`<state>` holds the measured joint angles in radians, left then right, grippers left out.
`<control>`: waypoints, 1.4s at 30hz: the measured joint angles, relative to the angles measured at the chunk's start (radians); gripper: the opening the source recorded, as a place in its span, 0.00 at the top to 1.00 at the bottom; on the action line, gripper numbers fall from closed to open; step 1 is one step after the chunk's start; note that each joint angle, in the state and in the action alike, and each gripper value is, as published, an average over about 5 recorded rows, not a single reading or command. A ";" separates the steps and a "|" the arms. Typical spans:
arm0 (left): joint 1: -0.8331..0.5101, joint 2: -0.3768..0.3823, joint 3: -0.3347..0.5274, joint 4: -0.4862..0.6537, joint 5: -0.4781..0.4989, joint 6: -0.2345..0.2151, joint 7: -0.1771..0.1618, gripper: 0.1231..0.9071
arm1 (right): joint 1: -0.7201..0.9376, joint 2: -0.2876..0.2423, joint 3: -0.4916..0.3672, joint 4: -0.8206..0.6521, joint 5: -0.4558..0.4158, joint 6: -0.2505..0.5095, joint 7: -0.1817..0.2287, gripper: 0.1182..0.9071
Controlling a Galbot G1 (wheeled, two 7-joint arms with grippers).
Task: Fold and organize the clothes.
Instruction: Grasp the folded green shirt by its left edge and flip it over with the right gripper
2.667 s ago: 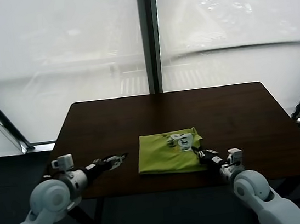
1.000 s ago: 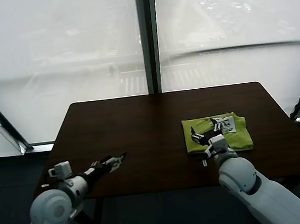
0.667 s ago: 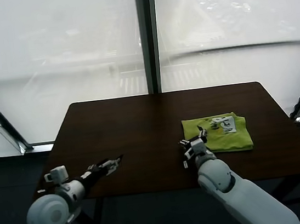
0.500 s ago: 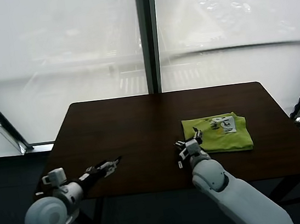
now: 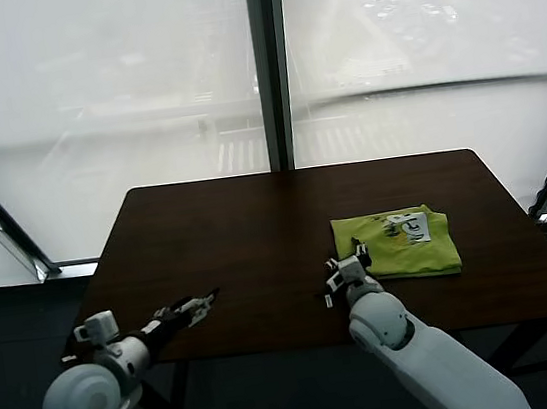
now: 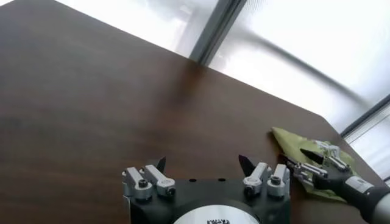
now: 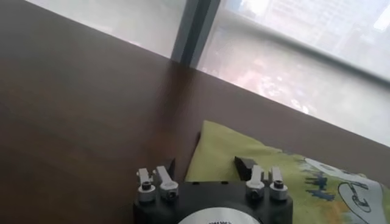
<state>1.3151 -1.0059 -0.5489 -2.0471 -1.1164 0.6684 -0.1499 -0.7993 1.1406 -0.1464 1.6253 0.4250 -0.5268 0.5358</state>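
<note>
1. The right gripper [image 5: 347, 269] hangs low over the table [image 5: 217, 232] near its front edge. Its jaws are parted with nothing between them; in the right wrist view the two dark fingertips [image 7: 245, 164] stand apart over bare wood and the near corner of the cloth.

2. The shirt [image 5: 396, 244] lies just ahead of that gripper and off to its right side, folded into a flat packet. Its near-left corner is the closest part, just beyond the fingertips and, as far as I can see, not touched.

3. The packet is a little wider than it is deep, so its long side runs across the gripper's line of reach, not along it.

4. The left gripper [image 5: 196, 306] is parked well off to the other side of the table, jaws wide and empty, far from the shirt. The right arm is plainly the nearer one.

5. The shirt is lime green, with a white printed picture showing on top towards the far right of the packet. The edges look fairly square, and one soft ridge runs along the far side.

6. To my eye the folding looks done, and any further tidying would start from that near-left corner.
</note>
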 joint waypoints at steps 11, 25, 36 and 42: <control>-0.001 0.002 -0.001 0.004 0.006 -0.003 0.001 0.00 | 0.008 0.009 -0.008 0.006 0.063 0.071 -0.079 0.93; 0.016 0.023 -0.070 -0.007 -0.011 -0.011 -0.006 0.00 | 0.111 0.162 -0.065 0.097 0.471 0.278 -0.109 0.93; 0.022 0.000 -0.095 -0.015 -0.008 -0.013 0.002 0.00 | 0.070 0.073 0.074 0.175 0.583 0.298 -0.171 0.93; 0.013 -0.025 -0.092 -0.010 -0.004 -0.017 0.016 0.00 | 0.021 -0.146 0.187 0.063 0.441 0.261 -0.282 0.93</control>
<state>1.3282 -1.0305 -0.6408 -2.0570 -1.1205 0.6514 -0.1341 -0.7788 0.9945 0.0406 1.6879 0.8660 -0.2658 0.2540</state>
